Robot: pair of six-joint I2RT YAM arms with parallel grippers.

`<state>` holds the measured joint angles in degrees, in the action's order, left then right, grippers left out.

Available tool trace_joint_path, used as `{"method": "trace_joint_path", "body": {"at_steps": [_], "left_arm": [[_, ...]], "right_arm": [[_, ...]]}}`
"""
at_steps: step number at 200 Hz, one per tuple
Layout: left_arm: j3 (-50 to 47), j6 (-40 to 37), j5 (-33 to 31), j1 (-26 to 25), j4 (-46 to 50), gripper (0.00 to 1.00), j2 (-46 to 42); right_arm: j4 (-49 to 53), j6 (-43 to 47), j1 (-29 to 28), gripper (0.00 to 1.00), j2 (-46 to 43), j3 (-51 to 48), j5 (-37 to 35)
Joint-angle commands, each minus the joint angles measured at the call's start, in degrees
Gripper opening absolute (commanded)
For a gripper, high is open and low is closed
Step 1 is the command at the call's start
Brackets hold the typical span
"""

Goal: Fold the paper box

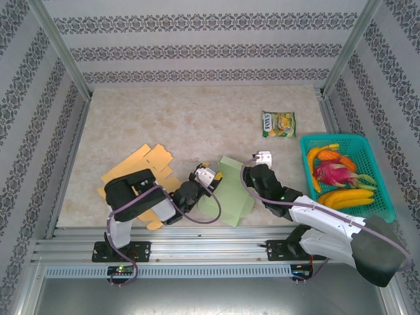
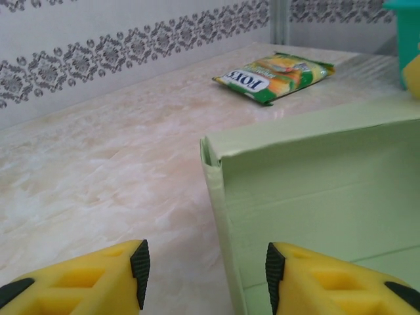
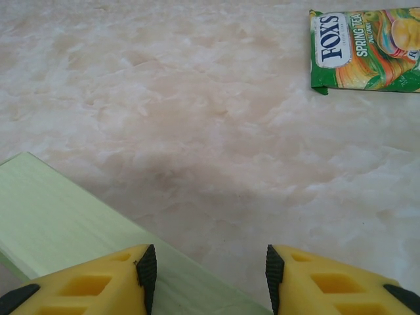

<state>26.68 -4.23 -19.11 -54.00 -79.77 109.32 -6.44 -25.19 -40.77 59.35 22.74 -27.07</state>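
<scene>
Frame centre, top view: the green paper box (image 1: 230, 193) lies partly folded on the desk (image 1: 164, 118). The left pincer (image 1: 209, 175) stands open and empty, the box's upright wall edge between its jaws. The right pincer (image 1: 262, 159), likewise open, hovers at the box's upper-right edge.
</scene>
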Motion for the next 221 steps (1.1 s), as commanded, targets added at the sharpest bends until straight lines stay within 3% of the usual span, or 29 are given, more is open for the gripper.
{"method": "trace_joint_path", "body": {"at_steps": [1,47,90,167,221], "left_arm": [[-1.82,4.30,6.31,2.25,4.08,0.52,-4.72],[-2.58,9.24,17.72,8.91,6.96,0.46,-7.97],[-0.40,9.50,25.19,9.44,7.73,0.43,-7.54],[-0.80,10.50,23.25,9.44,7.74,0.36,-9.34],[-1.56,14.31,16.93,9.43,17.38,0.32,-15.86]], "right_arm": [[3.47,1.18,-0.73,0.49,0.18,0.60,-1.40],[3.54,1.72,-0.83,0.49,0.80,1.07,-1.06],[3.31,1.90,-0.92,0.49,1.12,1.17,-0.88],[2.93,2.59,-1.39,0.49,0.86,1.10,-1.09],[3.45,2.98,-2.39,0.49,0.47,1.18,-2.97]]}}
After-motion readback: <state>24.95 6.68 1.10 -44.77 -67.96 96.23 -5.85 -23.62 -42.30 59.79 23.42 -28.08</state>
